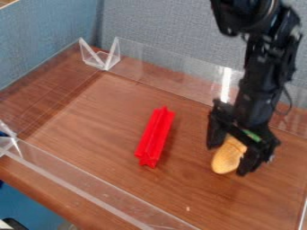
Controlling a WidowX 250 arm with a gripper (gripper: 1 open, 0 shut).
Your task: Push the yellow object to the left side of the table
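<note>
The yellow object [228, 160], a small toy corn cob, lies on the table [84, 112] at the right, mostly covered by my gripper [236, 151]. Only its orange-yellow lower end shows between and below the fingers. My gripper is open and hangs straight down over the corn, one black finger [217, 139] on its left and the other on its right. Whether the fingers touch the corn I cannot tell. The arm rises from there to the upper right corner of the view.
A long red ridged bar [155, 137] lies near the table's middle, left of the corn. Low clear acrylic walls [96, 193] edge the tabletop, with a clear stand [99, 54] at the back left. Bare wood stretches to the left.
</note>
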